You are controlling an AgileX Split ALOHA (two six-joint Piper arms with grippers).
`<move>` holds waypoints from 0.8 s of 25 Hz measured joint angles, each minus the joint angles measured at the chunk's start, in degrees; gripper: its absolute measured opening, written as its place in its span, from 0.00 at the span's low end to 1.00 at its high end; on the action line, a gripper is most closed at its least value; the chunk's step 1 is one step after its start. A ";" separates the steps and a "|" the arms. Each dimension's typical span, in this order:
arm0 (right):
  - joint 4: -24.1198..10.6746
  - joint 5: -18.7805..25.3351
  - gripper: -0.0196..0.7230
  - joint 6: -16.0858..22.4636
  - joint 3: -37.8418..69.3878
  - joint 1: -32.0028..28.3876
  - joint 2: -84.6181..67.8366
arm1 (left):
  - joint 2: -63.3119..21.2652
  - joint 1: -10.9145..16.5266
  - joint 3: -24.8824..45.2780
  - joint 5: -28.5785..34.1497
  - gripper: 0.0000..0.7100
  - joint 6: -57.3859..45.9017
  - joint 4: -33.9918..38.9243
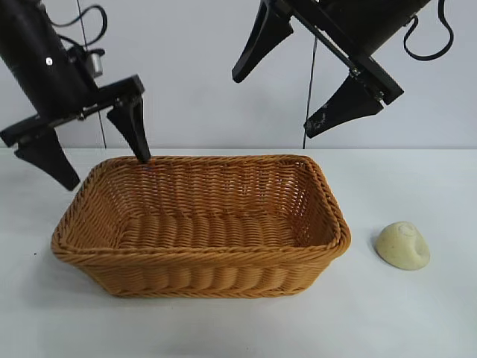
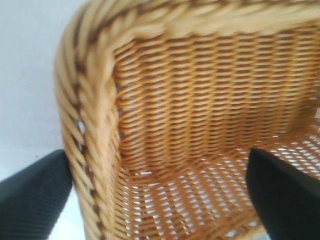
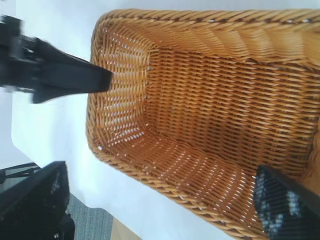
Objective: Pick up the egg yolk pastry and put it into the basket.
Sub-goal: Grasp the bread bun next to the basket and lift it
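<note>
The egg yolk pastry [image 1: 403, 245], a pale cream dome, lies on the white table just right of the basket [image 1: 201, 253], apart from it. The golden-brown wicker basket holds nothing. My left gripper [image 1: 106, 170] is open at the basket's far left corner, one finger outside the rim and one inside, with nothing between them. In the left wrist view the left gripper [image 2: 160, 192] straddles the braided rim of the basket [image 2: 90, 125]. My right gripper [image 1: 273, 104] hangs open high above the basket's far right part. The right gripper [image 3: 160, 200] looks down into the empty basket [image 3: 225, 100].
A white table [image 1: 417, 321] spreads around the basket, with a pale wall behind. The right wrist view shows one left-arm finger [image 3: 65, 75] at the basket's corner and the table's edge with grey floor [image 3: 85, 220] beyond it.
</note>
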 joint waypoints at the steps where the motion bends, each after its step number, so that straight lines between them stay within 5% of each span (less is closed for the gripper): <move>1: 0.00 0.00 0.96 0.00 0.00 0.00 0.00 | -0.72 0.00 -1.40 0.49 0.98 0.00 1.12; 12: 0.00 -0.05 0.96 0.00 0.00 0.00 0.00 | -2.02 0.00 -9.66 5.19 0.98 -4.38 21.17; 20: 0.00 -0.46 0.96 0.00 0.00 0.00 0.00 | -2.02 3.42 -9.73 5.38 0.98 -4.89 23.96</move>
